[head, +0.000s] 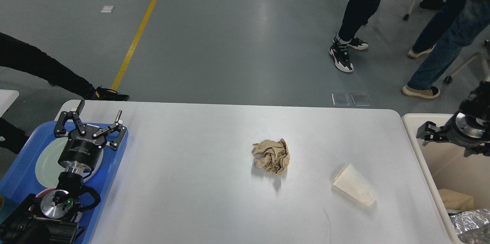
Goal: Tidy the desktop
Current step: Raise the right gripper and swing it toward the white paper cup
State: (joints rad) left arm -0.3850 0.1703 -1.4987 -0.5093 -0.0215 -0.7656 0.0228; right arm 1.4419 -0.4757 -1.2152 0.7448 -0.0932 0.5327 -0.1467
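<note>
Brown crumpled paper (271,156) and a tipped white paper cup (354,185) lie on the desktop (191,182), between the spread-jawed, empty left gripper (98,115) and the right gripper (432,131), whose jaw state I cannot tell

Blue tray (115,167) holding plates, beige bin (415,140), bystanders' legs (358,10)

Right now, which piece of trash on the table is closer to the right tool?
The white paper cup, lying on its side on the desktop. It sits nearer the right tool than the crumpled brown paper ball at the middle.
</note>
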